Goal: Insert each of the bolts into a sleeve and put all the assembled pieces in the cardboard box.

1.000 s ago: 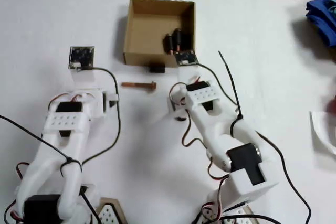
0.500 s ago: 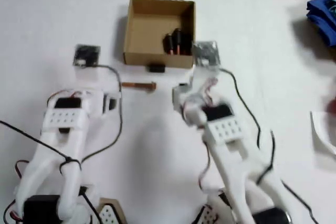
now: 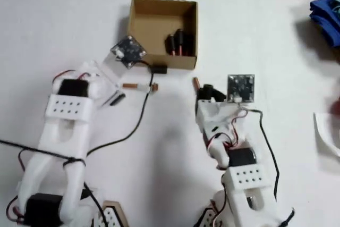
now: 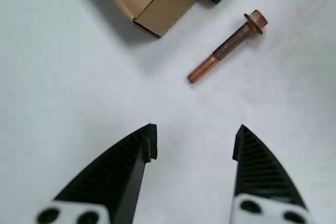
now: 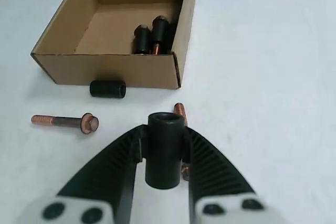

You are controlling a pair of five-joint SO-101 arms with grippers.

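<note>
White table (image 3: 276, 46), cardboard box (image 3: 175, 61) toward 12 o'clock, black sleeve (image 3: 159, 69) just beside its 6 o'clock wall, copper bolt (image 3: 133, 85) lying flat at the sleeve's 7 o'clock, blue cloth (image 3: 325, 17) at the 2 o'clock edge

no readable text, labels or numbers

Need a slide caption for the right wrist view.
Right gripper grips a sleeve; loose bolt and second sleeve lie before the cardboard box.

White bench (image 3: 297, 51) spread wide under everything, a bundle of blue cloth (image 3: 325, 19) sat crumpled at its far right edge, and nearer along that edge a curved white rim (image 3: 320, 131) poked in.
</note>
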